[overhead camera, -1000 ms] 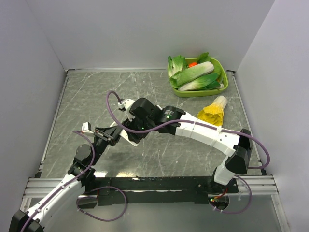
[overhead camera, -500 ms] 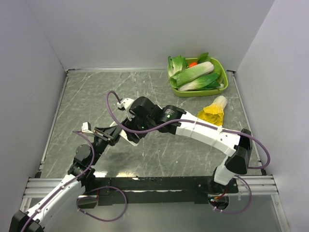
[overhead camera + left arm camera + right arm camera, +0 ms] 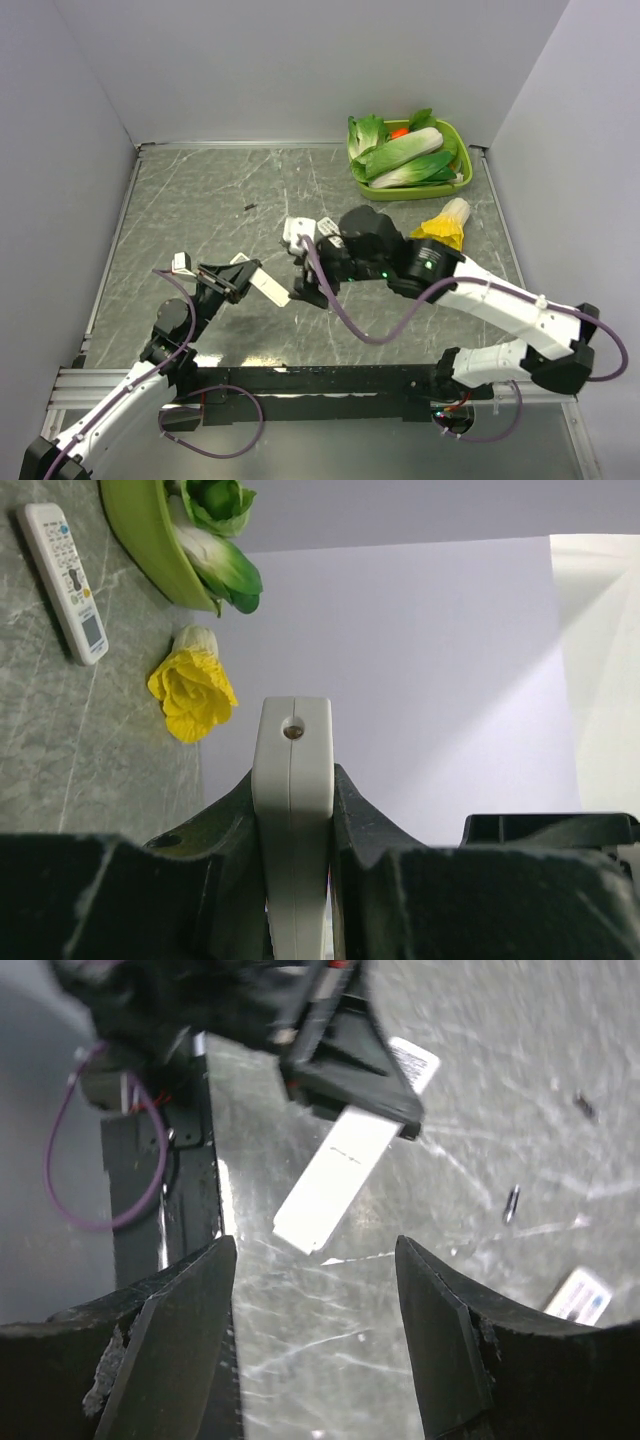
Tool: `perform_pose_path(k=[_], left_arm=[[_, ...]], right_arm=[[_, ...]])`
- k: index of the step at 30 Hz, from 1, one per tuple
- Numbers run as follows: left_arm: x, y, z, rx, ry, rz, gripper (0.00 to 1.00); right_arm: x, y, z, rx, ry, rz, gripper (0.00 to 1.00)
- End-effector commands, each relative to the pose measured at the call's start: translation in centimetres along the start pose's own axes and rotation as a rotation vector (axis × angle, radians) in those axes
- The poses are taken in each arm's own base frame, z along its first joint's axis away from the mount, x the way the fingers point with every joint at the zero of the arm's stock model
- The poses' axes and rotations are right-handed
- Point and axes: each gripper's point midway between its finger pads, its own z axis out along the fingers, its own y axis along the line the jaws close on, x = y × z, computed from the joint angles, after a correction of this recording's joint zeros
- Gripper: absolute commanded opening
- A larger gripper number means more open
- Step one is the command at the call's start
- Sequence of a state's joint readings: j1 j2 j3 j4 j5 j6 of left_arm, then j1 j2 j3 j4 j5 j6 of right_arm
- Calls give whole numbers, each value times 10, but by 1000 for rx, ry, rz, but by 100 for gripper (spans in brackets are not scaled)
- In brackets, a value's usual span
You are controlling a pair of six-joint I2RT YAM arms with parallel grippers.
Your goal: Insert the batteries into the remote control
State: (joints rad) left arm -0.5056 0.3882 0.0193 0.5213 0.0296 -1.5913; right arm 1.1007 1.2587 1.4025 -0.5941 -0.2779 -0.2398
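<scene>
The remote control (image 3: 268, 288) juts out over the surface at the near left, its end clamped tight in the left tool (image 3: 225, 281). The right tool (image 3: 312, 1245), crowded over it a second ago, has backed off upward and slightly to the right with its jaws partly open and empty. That probably ends an insertion attempt, though two small dark batteries lie on the surface. At the far right, the green tray (image 3: 415, 193) holds leafy greens (image 3: 405, 152) and an orange piece (image 3: 399, 132).

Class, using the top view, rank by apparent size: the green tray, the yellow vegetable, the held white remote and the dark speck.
Largest to smallest:
1. green tray
2. yellow vegetable
3. remote control, in the left gripper jaws; possibly nearer the camera, so slightly flattered
4. dark speck
</scene>
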Motion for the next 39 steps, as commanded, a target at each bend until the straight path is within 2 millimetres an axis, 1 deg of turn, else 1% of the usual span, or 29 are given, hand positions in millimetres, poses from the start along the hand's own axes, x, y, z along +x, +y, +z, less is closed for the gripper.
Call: perform_pose_path(k=[1, 2, 3, 5, 6, 8, 11, 13, 18, 19, 27, 32, 39], left_arm=[[9, 40, -9, -89, 47, 3, 3], [10, 40, -9, -87, 53, 5, 3], [11, 38, -9, -84, 59, 5, 3], [14, 37, -9, -85, 76, 5, 3], [15, 34, -8, -81, 82, 5, 4], [19, 30, -8, -75, 105, 5, 3], [21, 27, -7, -80, 120, 5, 4], [22, 30, -7, -91, 124, 7, 4], [20, 24, -7, -73, 112, -4, 4], [20, 24, -7, -73, 112, -5, 4], [21, 19, -7, -54, 121, -11, 4], [22, 19, -7, -51, 124, -15, 4], [21, 13, -8, -33, 120, -21, 4]], right_arm=[[1, 22, -8, -124, -124, -263, 73], [-3, 26, -8, -144, -170, -331, 73], [7, 29, -5, -157, -168, -351, 73], [8, 34, -7, -181, -199, -424, 74], [12, 37, -5, -195, -202, -451, 75], [20, 40, 2, -222, -198, -522, 75], [25, 45, 11, -251, -187, -595, 75], [28, 47, 19, -255, -173, -635, 75], [34, 44, 31, -243, -132, -673, 75], [40, 44, 35, -248, -109, -676, 75], [52, 44, 50, -262, -42, -684, 75], [58, 38, 56, -240, -11, -688, 74], [68, 37, 62, -241, 14, -685, 73]])
